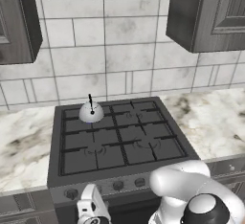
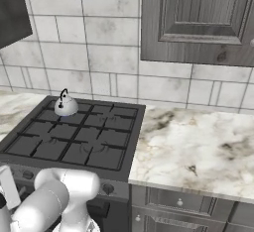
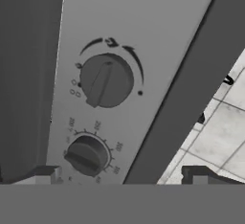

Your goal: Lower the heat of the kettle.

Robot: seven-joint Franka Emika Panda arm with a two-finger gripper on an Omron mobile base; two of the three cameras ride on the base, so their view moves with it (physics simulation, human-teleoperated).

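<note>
The small silvery-white kettle (image 1: pixel 91 112) (image 2: pixel 65 106) with its thin black handle stands on the stove's rear left burner. My hand (image 1: pixel 92 211) hangs low in front of the stove's front panel, well below and in front of the kettle. In the hand view my gripper (image 3: pixel 122 176) is open, its two fingertips (image 3: pixel 45 174) wide apart with nothing between them. Just ahead on the grey panel a round dark knob (image 3: pixel 106 80) has its ridge tilted slightly off vertical. A second, smaller dial (image 3: pixel 87 155) sits below it, closer to my left fingertip.
The black stove grate (image 1: pixel 119 137) has four burners. A row of knobs (image 1: pixel 117 185) runs along the front panel. Marble counter (image 2: pixel 198 151) lies on both sides, with dark cabinets (image 2: pixel 198 18) above. My white arm (image 1: pixel 191 194) fills the lower right of the left base view.
</note>
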